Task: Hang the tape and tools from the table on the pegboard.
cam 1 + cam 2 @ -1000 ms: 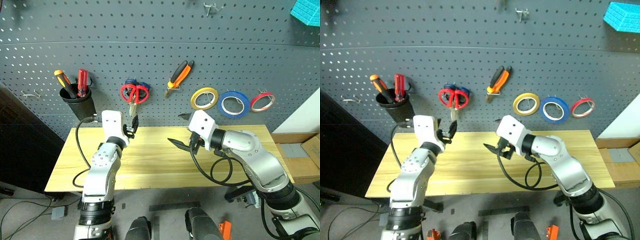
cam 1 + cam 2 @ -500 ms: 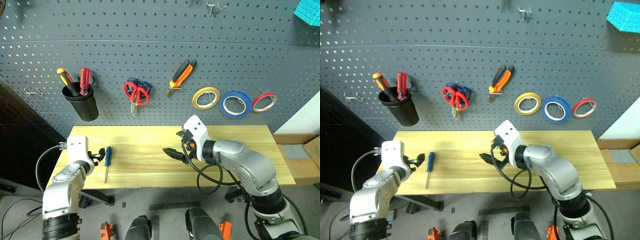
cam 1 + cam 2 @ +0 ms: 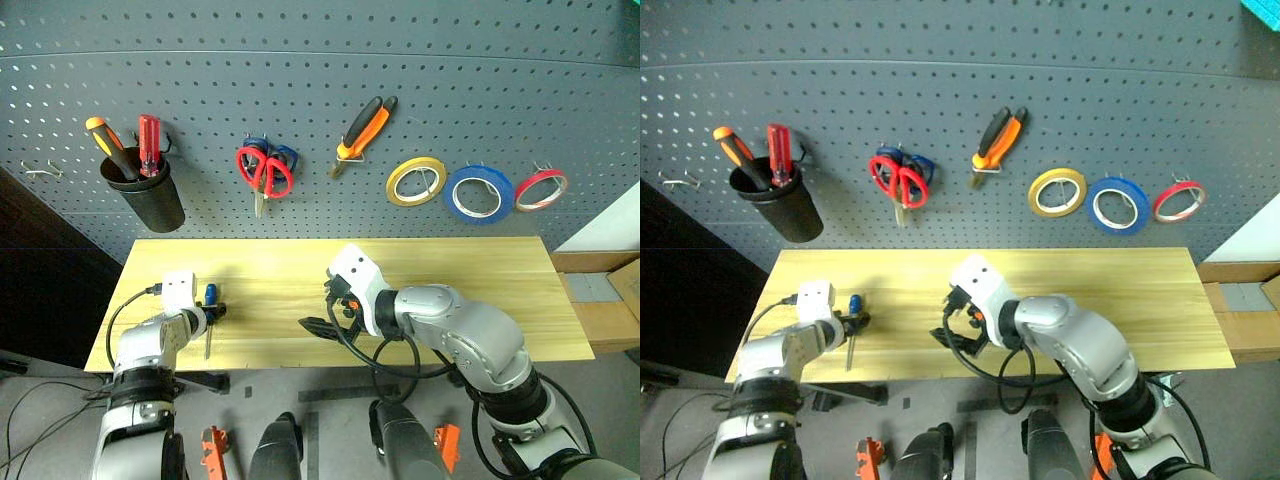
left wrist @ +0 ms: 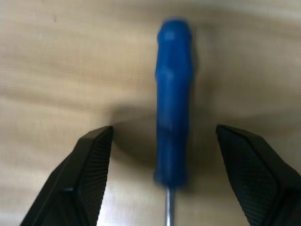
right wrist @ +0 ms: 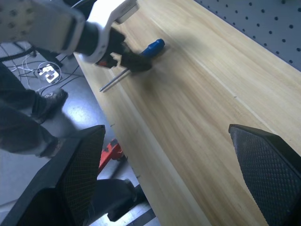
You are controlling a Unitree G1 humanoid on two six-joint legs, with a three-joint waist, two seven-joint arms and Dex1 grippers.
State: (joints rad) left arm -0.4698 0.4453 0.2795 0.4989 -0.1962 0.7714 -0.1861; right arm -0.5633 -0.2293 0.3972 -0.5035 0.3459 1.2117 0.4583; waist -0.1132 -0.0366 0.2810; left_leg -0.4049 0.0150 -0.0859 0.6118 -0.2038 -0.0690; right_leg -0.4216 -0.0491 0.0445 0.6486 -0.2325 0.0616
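Screwdriver (image 4: pixel 173 99) handle blurred; its shaft cut off at frame edge.

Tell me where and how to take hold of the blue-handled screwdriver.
Grip the screwdriver across its thick blue handle, coming down from above. It lies flat on the table, and its shaft is too thin. The left tool hangs open with the handle between its fingers.

Even, fairly bright overhead light falls on the light yellow wooden worktop (image 3: pixel 450 275) and the dark grey perforated wall panel (image 3: pixel 300 90), whose rows of holes bow near the picture edges. Soft shadows lie under the arms. In the left wrist view the slim blue-handled screwdriver (image 4: pixel 173 99) is blurred and casts a dim shadow; the wood grain there looks smeared.
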